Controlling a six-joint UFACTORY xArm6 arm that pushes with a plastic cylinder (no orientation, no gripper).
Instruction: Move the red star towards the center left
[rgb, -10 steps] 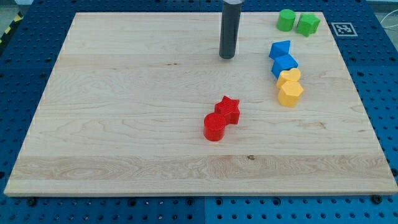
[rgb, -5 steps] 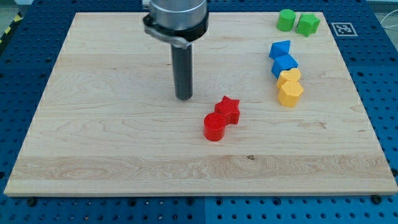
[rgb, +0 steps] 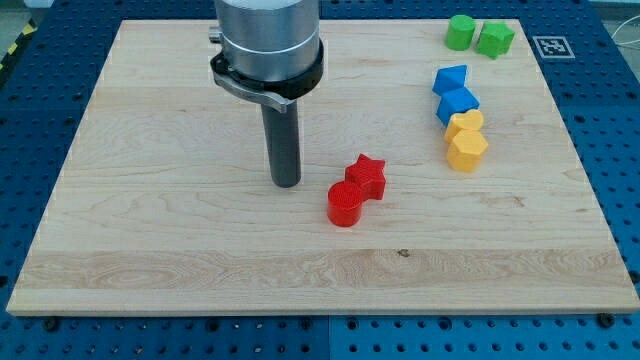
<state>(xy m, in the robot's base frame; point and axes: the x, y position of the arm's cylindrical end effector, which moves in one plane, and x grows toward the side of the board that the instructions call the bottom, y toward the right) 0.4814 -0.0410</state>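
Observation:
The red star (rgb: 367, 176) lies near the middle of the wooden board (rgb: 180, 250), touching a red cylinder (rgb: 345, 204) at its lower left. My tip (rgb: 287, 183) stands on the board just left of the red star and above-left of the red cylinder, a short gap apart from both.
At the view's right sit two blue blocks (rgb: 450, 79) (rgb: 458, 102), then a yellow heart-like block (rgb: 465, 124) and a yellow hexagon (rgb: 467, 150) in a column. Two green blocks (rgb: 460, 32) (rgb: 494, 39) lie at the top right corner.
My tip has moved from the board's top toward the view's bottom left, ending just left of the red star. No block has moved.

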